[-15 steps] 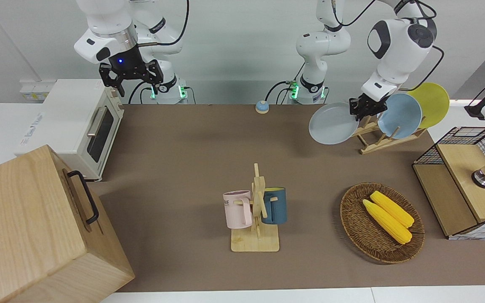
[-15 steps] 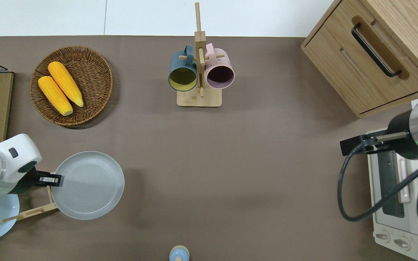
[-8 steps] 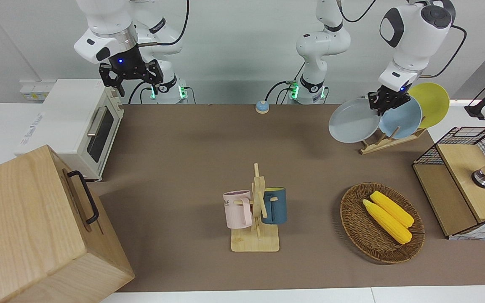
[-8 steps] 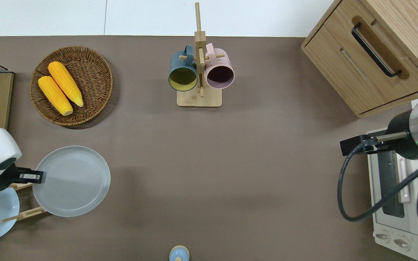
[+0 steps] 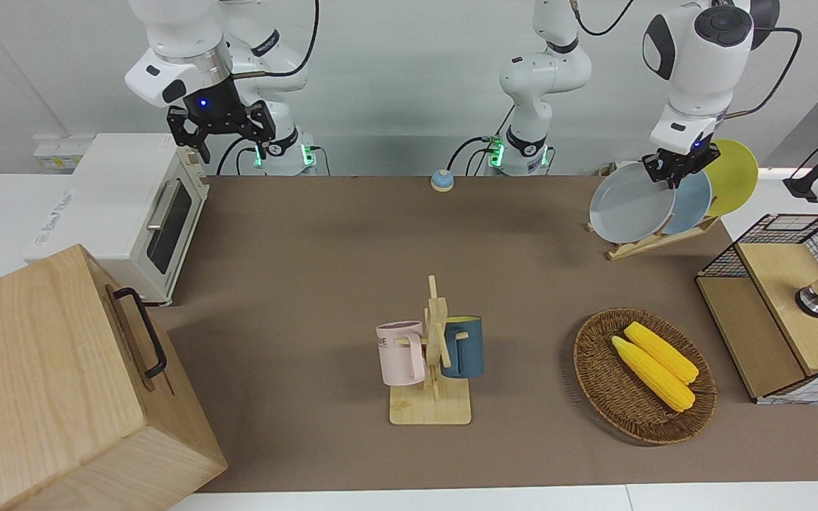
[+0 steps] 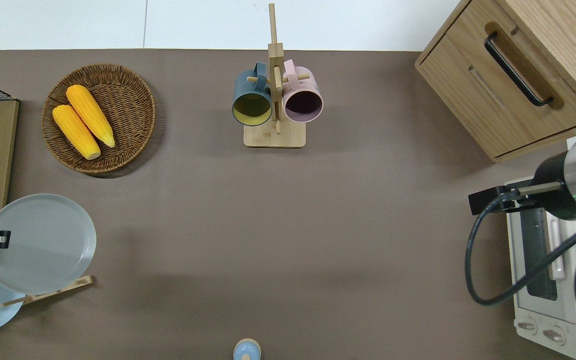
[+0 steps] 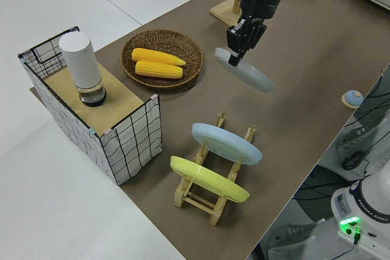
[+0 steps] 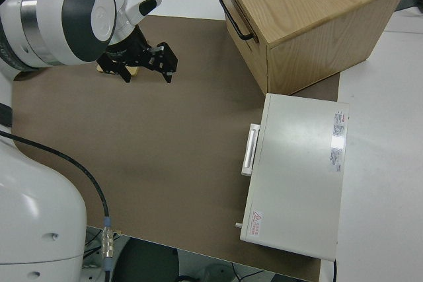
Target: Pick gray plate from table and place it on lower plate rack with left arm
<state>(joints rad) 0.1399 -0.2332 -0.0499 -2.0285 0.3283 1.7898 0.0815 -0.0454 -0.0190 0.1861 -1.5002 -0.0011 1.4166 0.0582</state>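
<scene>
gray plate (image 5: 630,211) looks stiff, matte, prob ceramic or hard plastic, so fragile-ish if it knocks a peg. wide and thin w/ a shallow raised rim, so the rim is the only sensible hold; pinched at one edge, most of its weight hangs off to one side and it could swing or slip.

left gripper (image 5: 674,170) has its jaws closed on that rim at the plate's top edge. rest of the plate hangs down and away from the fingers, tilted, face toward the table's middle.

plate is in the air over the low end of the plate rack (image 7: 210,178), not seated in a slot yet. sky-blue plate (image 7: 226,143) and yellow plate (image 7: 209,179) already sit in the higher slots, blue one just beside the gray.

right gripper (image 5: 219,125) parked, jaws spread apart, holding nothing.
</scene>
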